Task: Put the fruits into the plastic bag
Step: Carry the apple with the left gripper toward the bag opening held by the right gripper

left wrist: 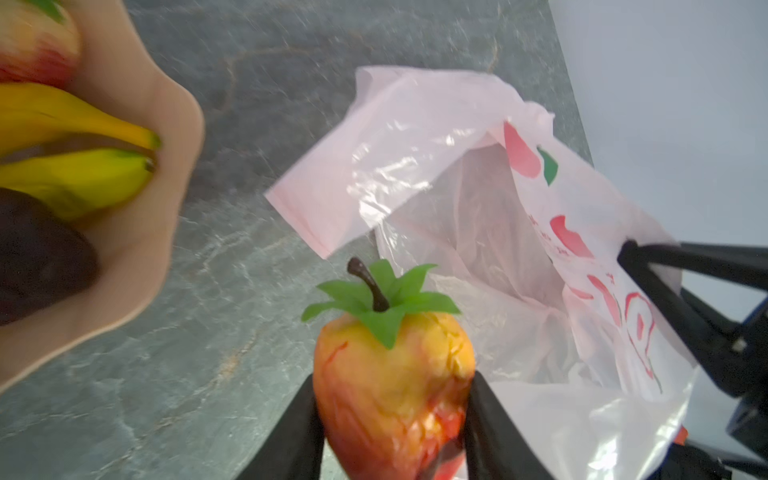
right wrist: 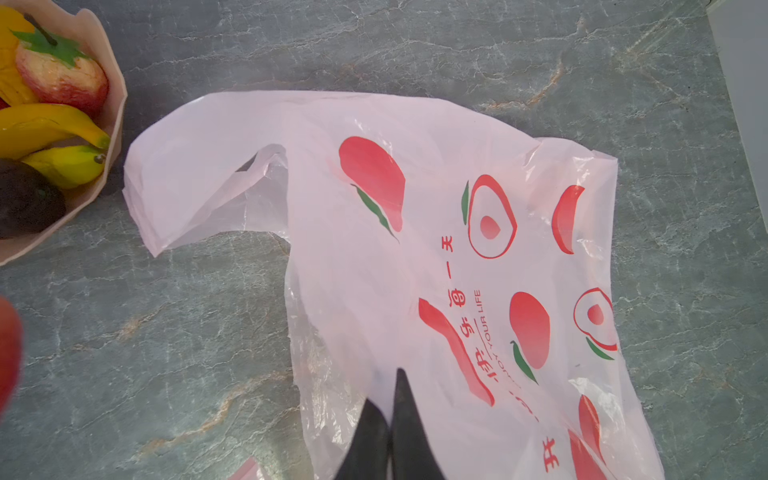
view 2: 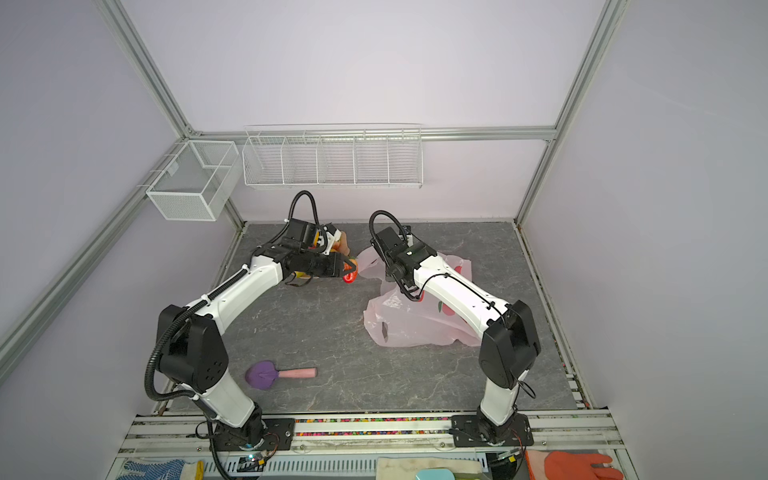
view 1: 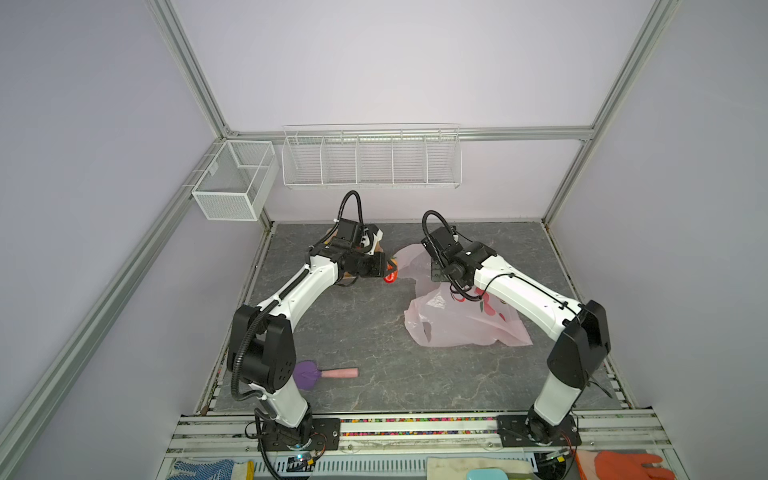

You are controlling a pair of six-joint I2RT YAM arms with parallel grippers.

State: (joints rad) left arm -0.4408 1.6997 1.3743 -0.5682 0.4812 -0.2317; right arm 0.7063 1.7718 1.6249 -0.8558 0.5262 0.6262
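- Nearest to the robot, a purple scoop (view 1: 324, 372) with a pink handle lies on the worktop (view 1: 374, 332), well apart from the plastic bag (view 1: 453, 328). It is not a fruit, so it can be left alone.
- The near end of the plastic bag lies flat on the worktop. At its left side the mouth is lifted up.
- The right claw (right wrist: 390, 399) is pressed together on the bag's top edge. It pinches the thin plastic, so the mouth gapes open.
- The left claw (left wrist: 392, 399) pinches a red and yellow strawberry (left wrist: 395, 365) by its sides. The strawberry hangs just beside the bag's mouth and is not inside yet.
- I think the step now is bringing this strawberry to the bag. Next, the left claw should move it deep into the mouth, past the floppy handle, and only then let go. The right claw should hold the edge up.
- Farthest, just beside the bag's far handle, a bowl (left wrist: 137, 257) holds bananas (left wrist: 83, 120), a dark round fruit (left wrist: 41, 266) and more. They wait for their turn.
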